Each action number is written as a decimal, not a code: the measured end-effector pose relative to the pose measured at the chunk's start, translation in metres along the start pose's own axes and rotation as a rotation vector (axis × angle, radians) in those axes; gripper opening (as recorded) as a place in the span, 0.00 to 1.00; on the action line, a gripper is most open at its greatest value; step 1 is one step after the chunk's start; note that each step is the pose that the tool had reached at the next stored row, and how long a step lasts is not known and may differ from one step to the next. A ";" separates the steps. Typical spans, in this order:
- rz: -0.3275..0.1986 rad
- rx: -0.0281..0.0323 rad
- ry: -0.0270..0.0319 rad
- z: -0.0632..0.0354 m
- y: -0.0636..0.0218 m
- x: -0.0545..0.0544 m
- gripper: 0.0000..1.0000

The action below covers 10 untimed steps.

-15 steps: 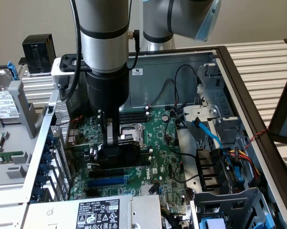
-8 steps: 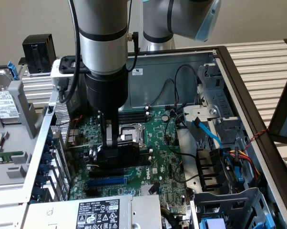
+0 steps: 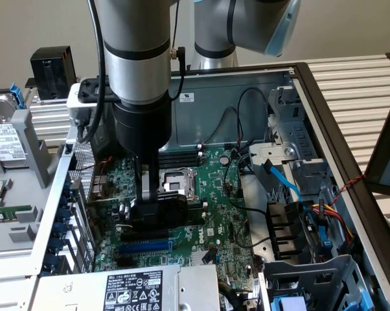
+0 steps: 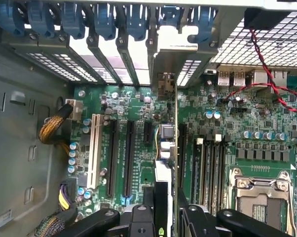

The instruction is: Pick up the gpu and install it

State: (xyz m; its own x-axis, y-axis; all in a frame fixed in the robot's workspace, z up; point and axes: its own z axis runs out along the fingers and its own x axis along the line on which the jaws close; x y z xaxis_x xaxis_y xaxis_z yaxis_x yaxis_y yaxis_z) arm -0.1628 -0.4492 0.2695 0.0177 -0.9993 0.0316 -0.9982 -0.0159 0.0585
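The gpu (image 3: 168, 210), a small card with a black shroud, hangs upright inside the open computer case, low over the green motherboard (image 3: 216, 194). My gripper (image 3: 147, 219) reaches straight down and is shut on it. In the wrist view the gpu (image 4: 164, 145) shows edge-on between my fingers (image 4: 138, 219), and its silver bracket end points toward the rear slot openings (image 4: 188, 69). It stands in line with the black expansion slots (image 4: 129, 153), next to the memory slots. I cannot tell whether its edge is seated in a slot.
The CPU socket (image 3: 179, 181) lies just beyond the card. The power supply (image 3: 137, 288) sits close in front. Blue and black cables (image 3: 282, 181) and a drive cage (image 3: 311, 278) crowd the exterior view's right. Red and black wires (image 4: 272, 84) cross near the rear ports. Blue slot clips (image 4: 104, 19) line the case wall.
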 end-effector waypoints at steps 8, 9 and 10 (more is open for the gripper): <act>0.008 0.0004 -0.0004 0.0021 0.0027 -0.001 0.27; 0.009 0.0009 -0.0006 0.0026 0.0034 -0.001 0.27; 0.010 0.0014 -0.0007 0.0031 0.0040 -0.002 0.27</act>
State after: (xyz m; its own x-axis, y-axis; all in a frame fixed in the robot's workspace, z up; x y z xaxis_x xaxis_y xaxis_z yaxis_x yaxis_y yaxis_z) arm -0.1670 -0.4478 0.2666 0.0076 -0.9995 0.0314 -0.9984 -0.0058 0.0567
